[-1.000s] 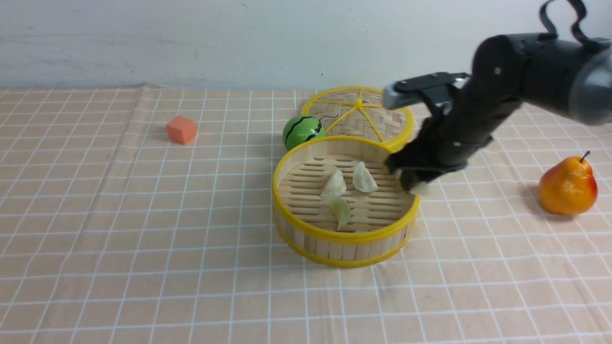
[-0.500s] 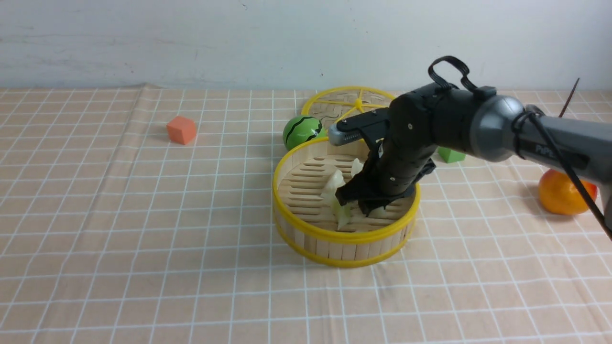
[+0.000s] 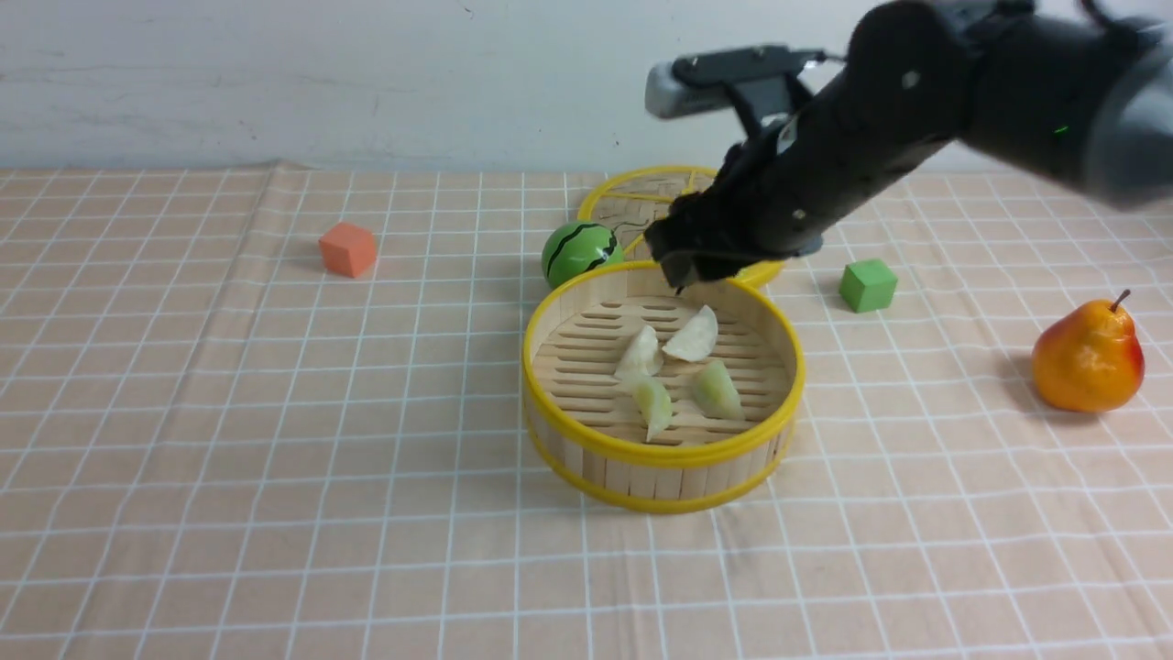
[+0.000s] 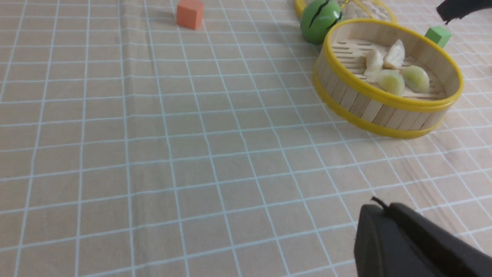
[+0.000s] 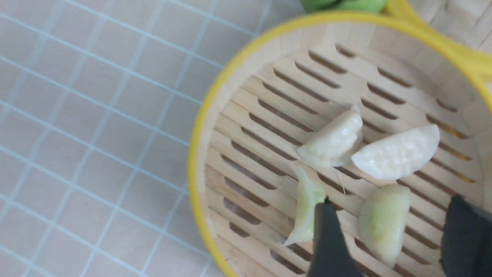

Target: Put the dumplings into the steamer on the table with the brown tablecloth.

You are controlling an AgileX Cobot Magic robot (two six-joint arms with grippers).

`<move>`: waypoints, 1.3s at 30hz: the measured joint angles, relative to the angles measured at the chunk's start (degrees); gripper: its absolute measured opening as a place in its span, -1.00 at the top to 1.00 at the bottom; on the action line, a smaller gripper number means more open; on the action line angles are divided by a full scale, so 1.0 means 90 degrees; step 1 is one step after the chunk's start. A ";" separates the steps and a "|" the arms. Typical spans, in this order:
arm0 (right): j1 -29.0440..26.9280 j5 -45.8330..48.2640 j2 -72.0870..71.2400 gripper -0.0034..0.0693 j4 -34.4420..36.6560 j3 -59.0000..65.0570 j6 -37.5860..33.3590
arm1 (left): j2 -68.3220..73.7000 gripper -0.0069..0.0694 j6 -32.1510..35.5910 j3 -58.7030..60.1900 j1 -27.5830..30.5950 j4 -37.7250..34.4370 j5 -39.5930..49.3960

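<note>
The steamer [image 3: 660,456] stands mid-table on the brown tablecloth [image 3: 275,412]. On its slatted floor lie two white dumplings [image 3: 640,353] [image 3: 693,335] and two pale green ones [image 3: 653,403] [image 3: 717,390]. My right gripper [image 3: 683,270] hangs open and empty above the steamer's far rim. In the right wrist view its fingers [image 5: 330,238] straddle one green dumpling [image 5: 384,221] from above without touching it. My left gripper [image 4: 378,206] is shut with nothing in it, high over bare cloth well away from the steamer [image 4: 384,111]. It does not show in the front view.
A watermelon-striped ball [image 3: 579,252] and a flat woven disc [image 3: 641,215] sit just behind the steamer, the disc partly hidden by my right arm. An orange cube [image 3: 347,248] lies far left, a green cube [image 3: 867,284] to the right, a pear [image 3: 1089,357] at the right edge.
My right gripper dipped into the steamer, let go of a green dumpling there, then rose up and back with its jaws open. One white dumpling shifted a little.
</note>
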 joint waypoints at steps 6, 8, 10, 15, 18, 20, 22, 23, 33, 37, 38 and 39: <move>0.0000 -0.0712 -0.2083 0.52 0.0299 0.1777 -0.0514 | -0.0185 0.82 0.0000 0.0676 0.0000 -0.0017 -0.0778; 0.0000 -0.1028 -0.2865 0.76 0.0305 0.2520 -0.0570 | -0.0185 0.81 0.0000 0.0759 0.0000 -0.0017 -0.0912; 0.0000 -0.1308 -0.3567 0.92 0.0325 0.3148 -0.0590 | -0.0185 0.81 0.0000 0.0771 0.0000 -0.0017 -0.0973; 0.0000 -0.1783 -0.5010 0.96 0.0339 0.4225 -0.0594 | -0.0185 0.81 0.0000 0.0771 0.0000 -0.0017 -0.1034; 0.0000 -0.1833 -0.5587 0.96 0.0339 0.4619 -0.0594 | -0.0185 0.81 0.0000 0.0773 0.0000 -0.0017 -0.1046; 0.0000 -0.1806 -0.6099 0.96 0.0344 0.4832 -0.0594 | -0.0185 0.81 0.0000 0.0778 0.0000 -0.0017 -0.1046; 0.0000 -0.1674 -0.6380 0.96 0.0346 0.4925 -0.0594 | -0.0185 0.81 0.0000 0.0780 0.0000 -0.0017 -0.1046; 0.0000 -0.1569 -0.6594 0.96 0.0346 0.4961 -0.0594 | -0.0185 0.81 0.0000 0.0780 0.0000 -0.0017 -0.1046; 0.0000 -0.0843 -0.7265 0.95 0.0198 0.4995 -0.0594 | -0.0185 0.80 0.0000 0.0780 0.0000 -0.0017 -0.1052; 0.0000 -0.0717 -0.7335 0.96 0.0003 0.5019 -0.0589 | -0.0185 0.79 0.0000 0.0780 0.0000 -0.0017 -0.1052; 0.0000 -0.0755 -0.7336 0.96 -0.0057 0.5080 -0.0589 | -0.0185 0.78 0.0000 0.0785 0.0000 -0.0017 -0.1052; 0.0000 -0.0952 -0.7358 0.96 -0.0137 0.5235 -0.0589 | -0.0185 0.78 0.0000 0.0785 0.0000 -0.0017 -0.1052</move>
